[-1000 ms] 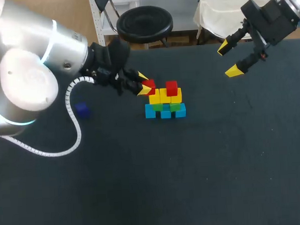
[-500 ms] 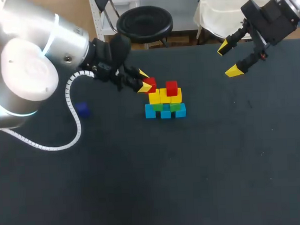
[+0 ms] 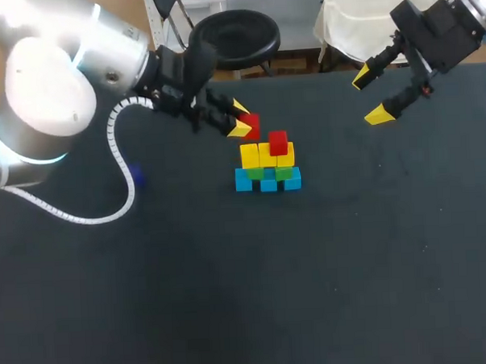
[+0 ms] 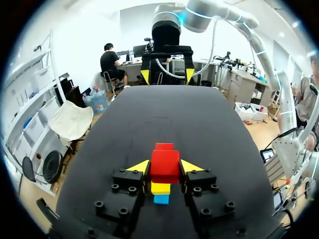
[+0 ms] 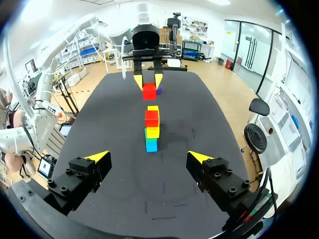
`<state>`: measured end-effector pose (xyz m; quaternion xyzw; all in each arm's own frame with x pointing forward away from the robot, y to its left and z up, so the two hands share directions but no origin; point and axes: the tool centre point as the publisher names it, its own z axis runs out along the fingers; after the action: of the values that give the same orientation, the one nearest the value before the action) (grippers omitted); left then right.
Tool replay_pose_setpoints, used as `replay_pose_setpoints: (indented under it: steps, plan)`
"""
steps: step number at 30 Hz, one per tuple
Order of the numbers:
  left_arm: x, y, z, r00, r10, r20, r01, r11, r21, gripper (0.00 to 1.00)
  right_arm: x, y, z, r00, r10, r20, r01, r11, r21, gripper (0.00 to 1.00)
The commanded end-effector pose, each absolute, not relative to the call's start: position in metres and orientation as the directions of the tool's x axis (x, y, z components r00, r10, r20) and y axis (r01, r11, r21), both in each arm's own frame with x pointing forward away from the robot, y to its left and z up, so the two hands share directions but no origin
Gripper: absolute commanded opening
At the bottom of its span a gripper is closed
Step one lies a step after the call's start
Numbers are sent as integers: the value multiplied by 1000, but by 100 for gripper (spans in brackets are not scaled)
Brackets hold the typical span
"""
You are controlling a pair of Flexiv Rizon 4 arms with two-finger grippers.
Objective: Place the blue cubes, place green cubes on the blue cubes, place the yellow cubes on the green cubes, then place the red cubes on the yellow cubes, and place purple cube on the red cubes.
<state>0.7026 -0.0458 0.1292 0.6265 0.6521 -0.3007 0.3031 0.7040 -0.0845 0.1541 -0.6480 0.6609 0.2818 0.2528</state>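
Observation:
A stack stands mid-table: blue cubes [image 3: 267,182] at the bottom, green cubes [image 3: 284,172] on them, yellow cubes [image 3: 250,156] above, and one red cube [image 3: 278,142] on the right yellow one. My left gripper [image 3: 242,122] is shut on a second red cube [image 3: 250,125], which hangs just above and behind the stack's left end. In the left wrist view this held red cube [image 4: 165,166] sits between the yellow tips, over the stack's yellow [image 4: 160,188] and blue [image 4: 160,199] cubes. The purple cube [image 3: 135,177] lies far left, half hidden by a cable. My right gripper [image 3: 369,97] hangs open and empty at the far right.
My left arm's white cable [image 3: 122,183] loops down over the table's left part, near the purple cube. The table's dark mat [image 3: 312,292] runs from the stack to the front edge. In the right wrist view the stack [image 5: 151,130] stands ahead of the right gripper [image 5: 148,157].
My left gripper has risen and shifted slightly right with the red cube, away from the top of the left yellow cube. The right arm has not moved.

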Motion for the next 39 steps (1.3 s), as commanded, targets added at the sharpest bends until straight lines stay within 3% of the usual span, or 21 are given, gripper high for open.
replay_pose_setpoints:
  steps: [1,18,39]
  plan:
    - [710,-52,118,-40,631,-775,998,-12,-62,0,704,-84,154,-32,-714,-699,-999,2,44,100]
    - [694,-48,95,-132,628,-767,991,78,-106,0,704,-84,154,-32,-714,-699,-999,2,44,100]
    - [699,-55,94,-105,619,-778,994,58,-88,0,704,-84,154,-32,-714,-699,-999,2,44,100]
